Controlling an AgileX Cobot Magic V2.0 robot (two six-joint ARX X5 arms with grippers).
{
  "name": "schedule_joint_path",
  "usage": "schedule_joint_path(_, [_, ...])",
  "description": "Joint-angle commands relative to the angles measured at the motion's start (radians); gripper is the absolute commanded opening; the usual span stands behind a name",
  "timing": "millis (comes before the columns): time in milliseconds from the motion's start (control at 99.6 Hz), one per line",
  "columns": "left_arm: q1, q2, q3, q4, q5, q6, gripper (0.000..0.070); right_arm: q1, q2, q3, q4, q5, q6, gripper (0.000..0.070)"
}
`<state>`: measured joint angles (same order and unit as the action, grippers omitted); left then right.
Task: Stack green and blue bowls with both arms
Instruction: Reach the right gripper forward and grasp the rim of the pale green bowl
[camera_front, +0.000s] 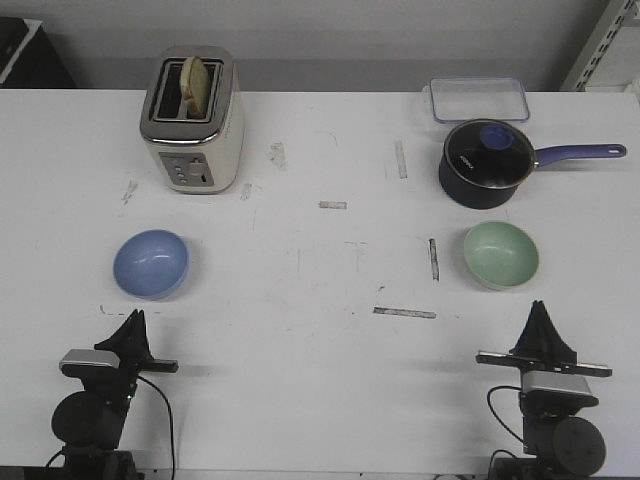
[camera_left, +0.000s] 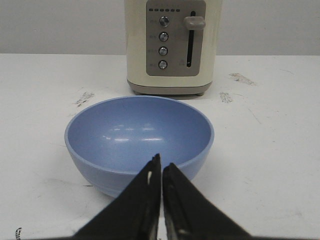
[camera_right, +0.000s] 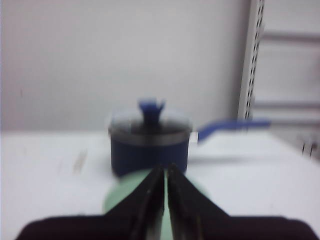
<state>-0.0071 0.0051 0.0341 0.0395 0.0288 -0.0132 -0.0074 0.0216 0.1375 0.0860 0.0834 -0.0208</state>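
Observation:
The periwinkle blue bowl (camera_front: 151, 263) sits upright on the left of the white table; it also shows in the left wrist view (camera_left: 139, 135). The pale mint green bowl (camera_front: 501, 253) sits upright on the right, partly hidden behind the fingers in the right wrist view (camera_right: 117, 196). My left gripper (camera_front: 133, 318) (camera_left: 161, 164) is shut and empty, just short of the blue bowl's near rim. My right gripper (camera_front: 541, 308) (camera_right: 165, 170) is shut and empty, a little before the green bowl.
A cream toaster (camera_front: 192, 122) with a slice of toast stands behind the blue bowl. A dark navy lidded saucepan (camera_front: 486, 163) with a purple handle stands just behind the green bowl. A clear lidded box (camera_front: 479, 99) lies at the back right. Tape marks dot the table.

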Motion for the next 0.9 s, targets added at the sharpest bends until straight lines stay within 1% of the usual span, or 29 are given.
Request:
schedule_joint_path(0, [0.0,-0.002,-0.021,0.012,0.001,0.001,0.0002,0.0,0.04,0.117,-0.019,0.003,0.006,0.0004])
schedule_joint_path(161, [0.0,-0.002,-0.021,0.012,0.001,0.001,0.0002,0.0,0.248,0.406,-0.153,-0.001,0.006,0.0009])
schedule_joint_path(221, [0.0,-0.002,-0.021,0.013,0.001,0.001,0.0002,0.0,0.335,0.507,-0.201,-0.007,0.006,0.0038])
schedule_joint_path(311, [0.0,-0.002,-0.021,0.012,0.001,0.001,0.0002,0.0,0.494,0.675,-0.298,-0.016,0.006,0.0238])
schedule_joint_path(321, [0.0,-0.002,-0.021,0.012,0.001,0.001,0.0002,0.0,0.502,0.683,-0.304,-0.016,0.006,0.0249])
schedule_joint_path(341, [-0.001,-0.002,-0.021,0.012,0.001,0.001,0.0002,0.0,0.544,0.724,-0.336,-0.02,0.006,0.03])
schedule_joint_path(371, [-0.001,-0.002,-0.021,0.012,0.001,0.001,0.0002,0.0,0.595,0.773,-0.378,-0.031,0.005,0.0343])
schedule_joint_path(401, [0.0,-0.002,-0.021,0.012,0.001,0.001,0.0002,0.0,0.642,0.819,-0.422,-0.04,0.005,0.0366])
schedule_joint_path(542, [0.0,-0.002,-0.021,0.012,0.001,0.001,0.0002,-0.005,0.848,0.998,-0.62,-0.058,-0.005,0.0378])
schedule_joint_path(642, [-0.001,-0.002,-0.021,0.012,0.001,0.001,0.0002,-0.029,0.978,1.072,-0.719,-0.071,-0.006,0.0425])
schedule_joint_path(702, [0.0,-0.002,-0.021,0.012,0.001,0.001,0.0002,-0.055,1.043,1.09,-0.76,-0.101,-0.014,0.0428])
schedule_joint_path(803, [0.0,-0.002,-0.021,0.012,0.001,0.001,0.0002,-0.124,1.152,1.094,-0.824,-0.198,-0.042,0.0428])
schedule_joint_path(843, [-0.001,-0.002,-0.021,0.012,0.001,0.001,0.0002,-0.151,1.192,1.094,-0.844,-0.216,-0.063,0.0428])
schedule_joint_path(893, [-0.001,-0.002,-0.021,0.012,0.001,0.001,0.0002,-0.175,1.233,1.094,-0.86,-0.214,-0.086,0.0428])
